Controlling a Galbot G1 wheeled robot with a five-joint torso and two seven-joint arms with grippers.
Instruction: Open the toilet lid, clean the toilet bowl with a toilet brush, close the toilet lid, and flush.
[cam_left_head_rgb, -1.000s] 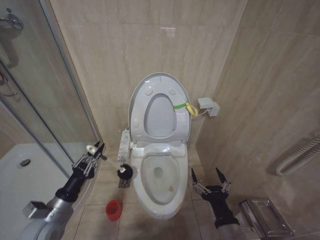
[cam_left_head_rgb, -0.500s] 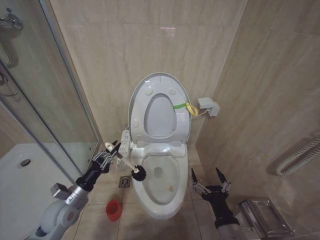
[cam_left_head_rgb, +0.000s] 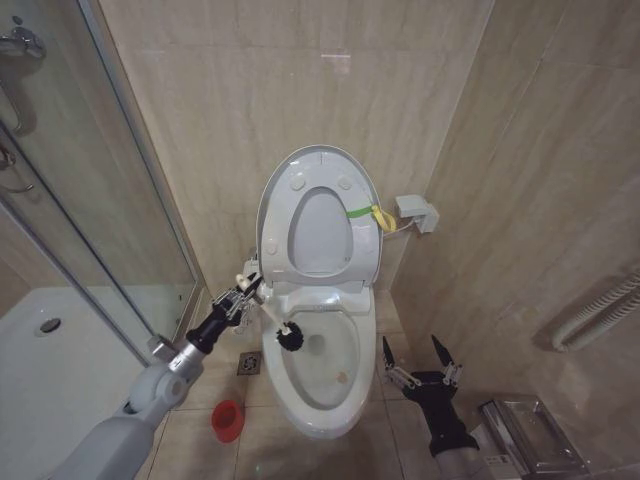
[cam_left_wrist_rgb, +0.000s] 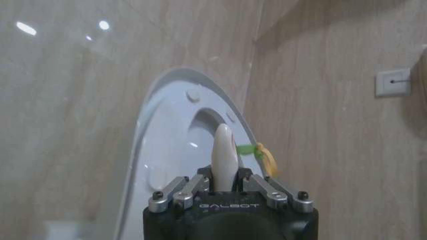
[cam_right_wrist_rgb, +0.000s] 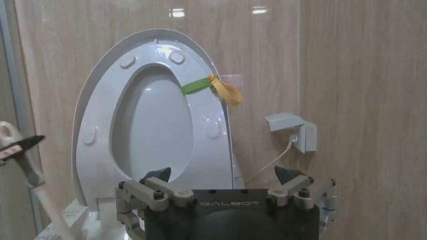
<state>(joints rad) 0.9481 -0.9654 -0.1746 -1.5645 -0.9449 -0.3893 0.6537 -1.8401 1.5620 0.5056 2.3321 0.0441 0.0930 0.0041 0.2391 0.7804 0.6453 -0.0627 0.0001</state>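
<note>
Toilet lid (cam_left_head_rgb: 318, 215) stands upright against the back wall, seat raised with it, green strap (cam_left_head_rgb: 362, 212) at its right edge. Left gripper (cam_left_head_rgb: 243, 293) is clamped on the white handle of the toilet brush (cam_left_head_rgb: 290, 338), beside the bowl's left rear rim. Black bristle head hangs over the toilet bowl (cam_left_head_rgb: 322, 398), near its left rim. Right gripper (cam_left_head_rgb: 419, 355) hangs by the bowl's right side, fingers spread apart, holding nothing. Red holder (cam_left_head_rgb: 228, 420) on the floor, left of the bowl.

The room is evenly and warmly lit from above, with lamp glare reflected as bright spots on the glossy wall tiles (cam_right_wrist_rgb: 177, 11) and on the raised toilet lid (cam_left_head_rgb: 300, 180), soft shadows are cast beside the toilet, and the left wrist view is slightly blurred.
</note>
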